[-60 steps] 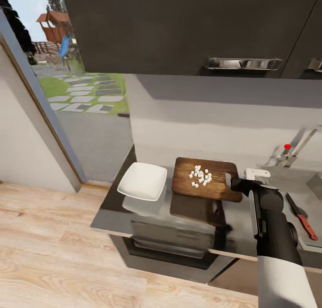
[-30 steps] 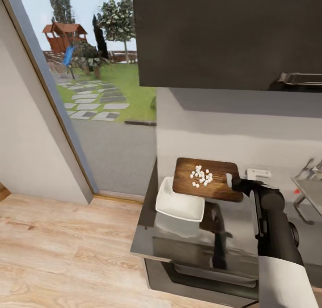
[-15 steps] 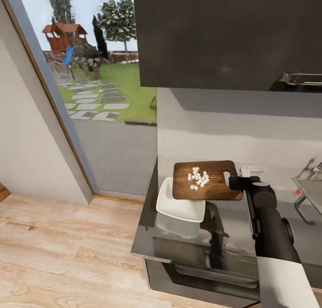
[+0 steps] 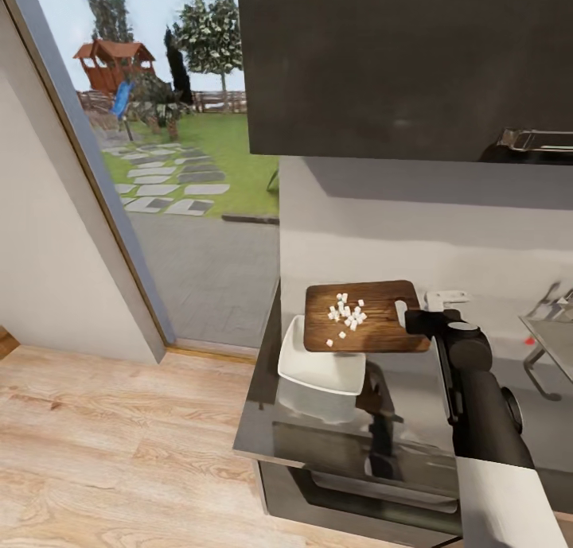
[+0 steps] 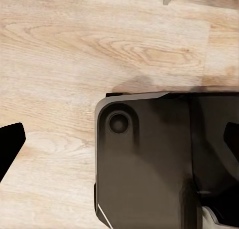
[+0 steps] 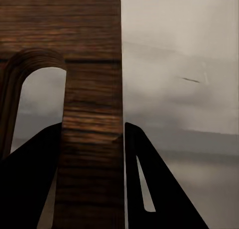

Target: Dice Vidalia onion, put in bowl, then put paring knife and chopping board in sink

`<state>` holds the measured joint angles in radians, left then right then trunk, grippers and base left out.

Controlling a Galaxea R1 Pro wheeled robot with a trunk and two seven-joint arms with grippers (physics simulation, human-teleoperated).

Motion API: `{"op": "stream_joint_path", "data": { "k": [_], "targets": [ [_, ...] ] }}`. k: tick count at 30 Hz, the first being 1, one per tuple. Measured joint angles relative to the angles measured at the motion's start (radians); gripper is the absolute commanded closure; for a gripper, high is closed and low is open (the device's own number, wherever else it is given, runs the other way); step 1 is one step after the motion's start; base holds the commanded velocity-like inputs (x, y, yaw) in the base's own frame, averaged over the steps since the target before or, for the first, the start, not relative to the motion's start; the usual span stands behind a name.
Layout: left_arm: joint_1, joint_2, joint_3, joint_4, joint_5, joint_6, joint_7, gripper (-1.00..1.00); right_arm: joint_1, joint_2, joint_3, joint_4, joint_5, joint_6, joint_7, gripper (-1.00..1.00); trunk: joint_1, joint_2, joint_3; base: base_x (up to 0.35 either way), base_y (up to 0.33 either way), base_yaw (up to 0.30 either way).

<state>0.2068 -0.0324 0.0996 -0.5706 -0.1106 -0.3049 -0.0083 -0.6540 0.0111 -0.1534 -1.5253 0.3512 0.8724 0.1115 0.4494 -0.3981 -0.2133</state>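
My right gripper [image 4: 414, 319] is shut on the slot-handle end of the chopping board [image 4: 374, 329] and holds it in the air. The board's far end hangs over the white bowl [image 4: 314, 367], which rests on the dark countertop [image 4: 318, 433]. Pale diced onion [image 4: 346, 313] lies scattered on the board, with a few bits near the bowl end. In the right wrist view the fingers [image 6: 149, 184] clamp the board's wooden strip [image 6: 92, 89] beside the slot. My left gripper [image 5: 119, 139] is open, pointing down at the floor. The paring knife is out of view.
A dark wall cabinet [image 4: 398, 63] hangs above the counter. The sink's edge [image 4: 549, 333] and tap [image 4: 553, 293] show at the far right. A glass door [image 4: 159, 134] to a garden stands on the left. The wooden floor [image 5: 74, 49] and my dark base [image 5: 144, 164] lie below the left arm.
The view swung left along the counter, and the held board now overlaps the bowl. In the last half second the board shifted slightly left and the dice slid toward its bowl end.
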Motion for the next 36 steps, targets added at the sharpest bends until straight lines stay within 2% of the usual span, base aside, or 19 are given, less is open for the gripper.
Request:
{"op": "stream_joint_path", "data": {
  "k": [3,7,29,36],
  "targets": [
    [0.000,0.000,0.000,0.000,0.000,0.000,0.000,-1.00,0.000,0.000,0.040,0.000,-0.003,-0.001,-0.004,1.00,0.000,0.000,0.000,0.000,0.000,0.000],
    [0.000,0.000,0.000,0.000,0.000,0.000,0.000,-1.00,0.000,0.000,0.055,0.000,0.001,-0.007,-0.007,1.00,0.000,0.000,0.000,0.000,0.000,0.000],
    [0.000,0.000,0.000,0.000,0.000,0.000,0.000,-1.00,0.000,-0.005,0.052,0.002,0.006,-0.156,-0.021,1.00,0.000,0.000,0.000,0.000,0.000,0.000],
    [0.000,0.000,0.000,0.000,0.000,0.000,0.000,-1.00,0.000,-0.012,0.048,0.002,0.007,-0.176,-0.038,1.00,0.000,0.000,0.000,0.000,0.000,0.000]
  ]
}}
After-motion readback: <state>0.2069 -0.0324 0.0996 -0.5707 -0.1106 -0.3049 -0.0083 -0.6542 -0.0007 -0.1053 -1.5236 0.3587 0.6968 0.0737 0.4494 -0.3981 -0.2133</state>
